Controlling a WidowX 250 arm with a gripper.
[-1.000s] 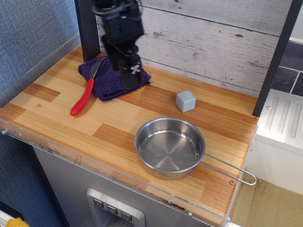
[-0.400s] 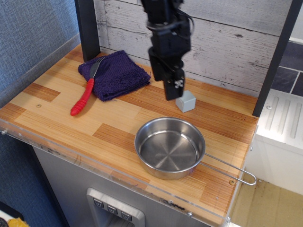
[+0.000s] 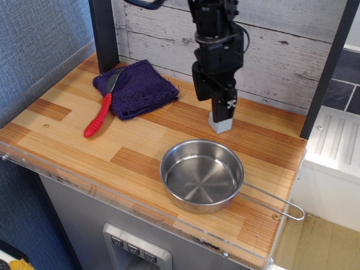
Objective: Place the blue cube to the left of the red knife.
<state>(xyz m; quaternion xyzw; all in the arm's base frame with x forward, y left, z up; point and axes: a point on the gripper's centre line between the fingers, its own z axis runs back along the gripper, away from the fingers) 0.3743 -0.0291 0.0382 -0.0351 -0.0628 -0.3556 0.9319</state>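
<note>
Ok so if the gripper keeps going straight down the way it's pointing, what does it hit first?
Most likely the blue cube: the gripper points down right over it, hiding its top. Depth is uncertain from this single view.

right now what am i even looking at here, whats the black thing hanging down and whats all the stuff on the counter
The black thing is a robot arm ending in a gripper, a two-fingered claw. One camera looks down at the wooden counter from the front. The gripper sits directly over the blue cube, covering its top; whether it has closed on it cannot be told. To the left lies the red knife, its blade end resting on a purple cloth. Nearer the camera stands an empty steel pan with a wire handle.
</note>
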